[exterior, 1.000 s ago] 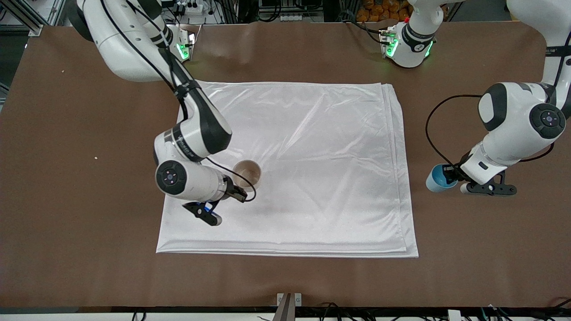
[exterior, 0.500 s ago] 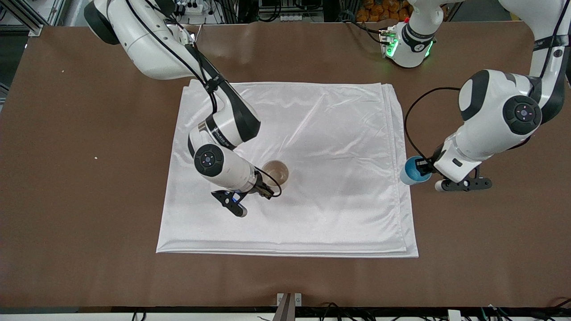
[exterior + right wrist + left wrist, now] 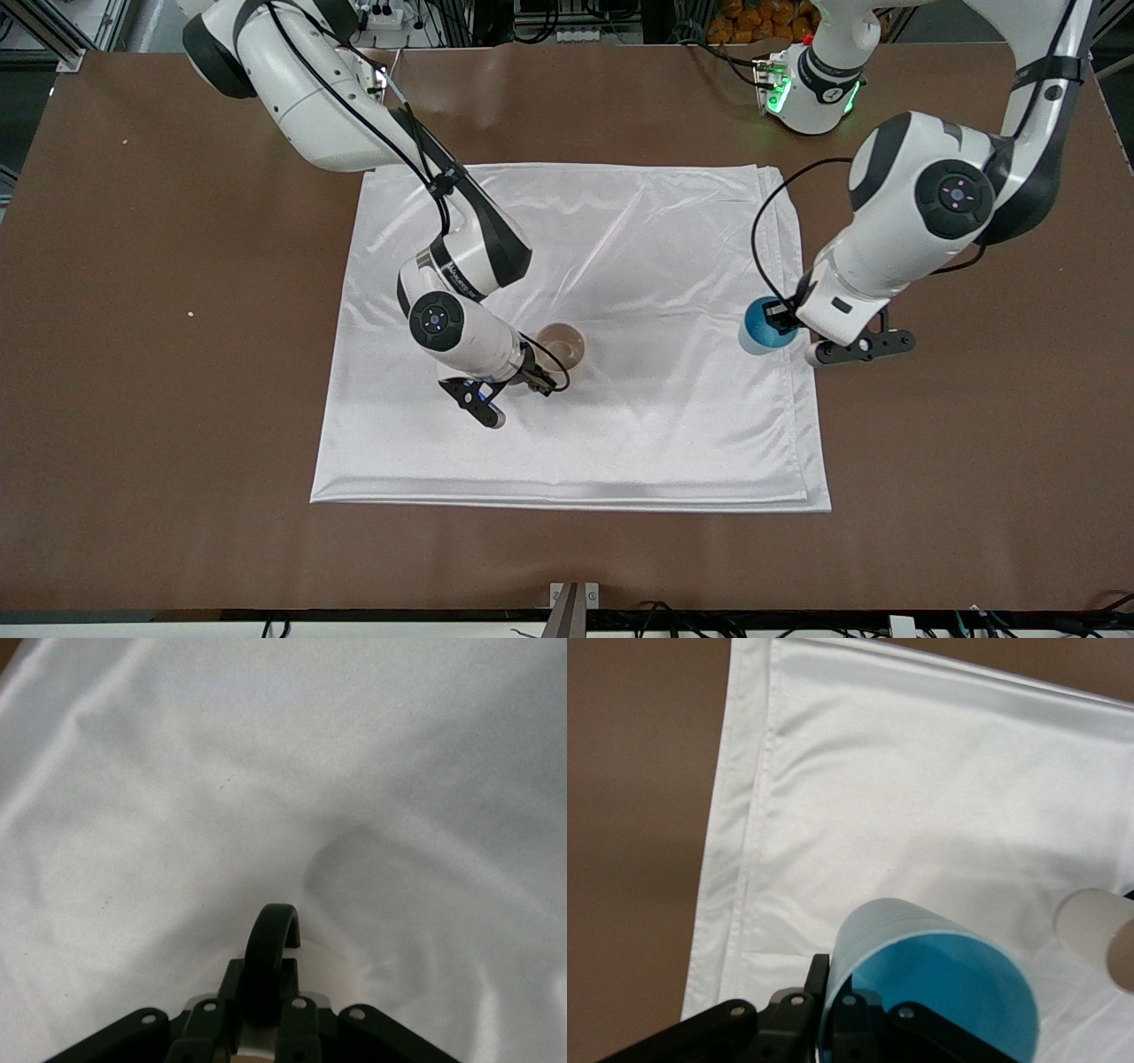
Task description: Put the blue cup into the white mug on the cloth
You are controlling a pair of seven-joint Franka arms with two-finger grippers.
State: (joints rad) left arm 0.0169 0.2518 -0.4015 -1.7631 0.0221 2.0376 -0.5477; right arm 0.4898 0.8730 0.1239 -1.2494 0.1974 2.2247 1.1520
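Observation:
The white mug (image 3: 562,345) stands upright over the middle of the cloth (image 3: 638,266). My right gripper (image 3: 530,374) is shut on its black handle (image 3: 271,943). The blue cup (image 3: 762,325) is held upright by the rim in my left gripper (image 3: 784,321), over the cloth's edge toward the left arm's end. In the left wrist view the cup (image 3: 930,983) fills the lower part, one finger inside and one outside its wall, and the mug (image 3: 1096,926) shows at the frame's edge. I cannot tell whether the mug rests on the cloth.
The brown table (image 3: 177,399) surrounds the cloth on all sides. The cloth has layered folded edges (image 3: 788,230) toward the left arm's end. The arm bases stand along the table's edge farthest from the front camera.
My left gripper has carried the blue cup from over the bare table to over the cloth's edge. My right gripper has moved the mug toward the cloth's middle.

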